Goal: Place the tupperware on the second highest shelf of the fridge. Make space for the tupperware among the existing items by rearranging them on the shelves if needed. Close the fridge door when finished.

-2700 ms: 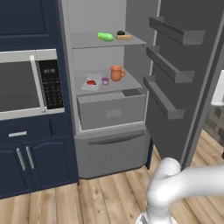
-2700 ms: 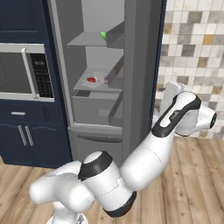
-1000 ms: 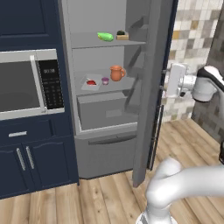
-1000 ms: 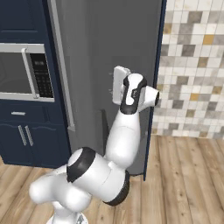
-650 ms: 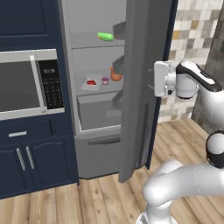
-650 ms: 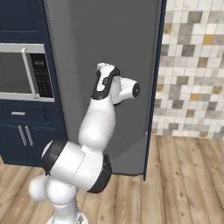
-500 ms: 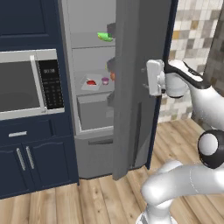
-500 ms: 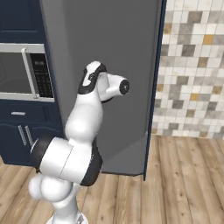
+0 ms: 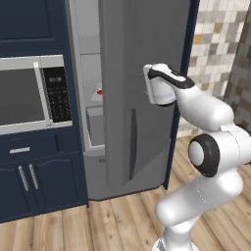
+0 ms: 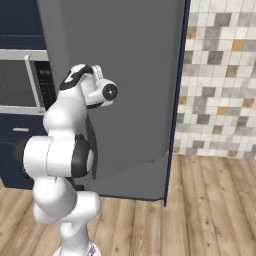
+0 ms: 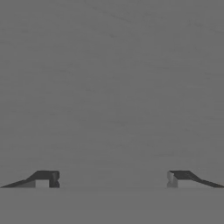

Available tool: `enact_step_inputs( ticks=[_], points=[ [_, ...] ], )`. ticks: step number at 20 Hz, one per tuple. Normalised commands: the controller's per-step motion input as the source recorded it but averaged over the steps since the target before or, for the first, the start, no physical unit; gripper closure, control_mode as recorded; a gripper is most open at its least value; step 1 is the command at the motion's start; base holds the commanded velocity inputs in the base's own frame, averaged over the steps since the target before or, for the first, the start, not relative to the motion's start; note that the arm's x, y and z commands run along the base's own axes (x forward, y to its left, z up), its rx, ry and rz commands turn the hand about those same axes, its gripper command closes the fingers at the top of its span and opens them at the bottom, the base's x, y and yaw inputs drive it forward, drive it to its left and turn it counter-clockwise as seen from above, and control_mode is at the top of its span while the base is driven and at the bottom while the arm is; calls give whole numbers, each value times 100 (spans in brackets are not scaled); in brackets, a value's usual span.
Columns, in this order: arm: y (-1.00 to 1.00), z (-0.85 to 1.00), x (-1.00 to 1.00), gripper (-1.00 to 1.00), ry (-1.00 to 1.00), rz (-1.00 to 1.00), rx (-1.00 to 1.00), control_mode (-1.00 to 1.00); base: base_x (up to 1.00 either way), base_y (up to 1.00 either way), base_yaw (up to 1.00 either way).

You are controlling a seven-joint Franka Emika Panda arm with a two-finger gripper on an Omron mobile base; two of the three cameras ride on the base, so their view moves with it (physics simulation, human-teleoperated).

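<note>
With the jaws spread and empty against the fridge door [image 9: 132,93], the closing step is judged under way; further pushing is needed until the fridge [image 9: 90,127] is shut.

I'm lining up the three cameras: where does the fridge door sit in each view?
Left base view: the fridge door stands centre, nearly shut, the gripper against it.
Right base view: it spans the upper middle.
Hand view: its plain grey face lies straight ahead of the open fingertips.
Shared landmark: the door's grey panel.
</note>
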Motion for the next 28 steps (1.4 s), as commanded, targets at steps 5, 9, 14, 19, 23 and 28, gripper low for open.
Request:
enact_step_inputs(
  ticks=[5,9,14,19,23,28],
  points=[
    [0,0,67,-100,3,-5,5,-100,0,0,0],
    [0,0,64,-100,2,-6,2,-100,0,0,0],
    [0,0,71,-100,0,-8,0,-100,0,0,0],
    [5,0,75,-100,0,-10,0,-100,0,0,0],
    [7,0,75,-100,0,-10,0,-100,0,0,0],
    [8,-3,71,-100,5,-9,0,-100,0,0,0]
  ],
)
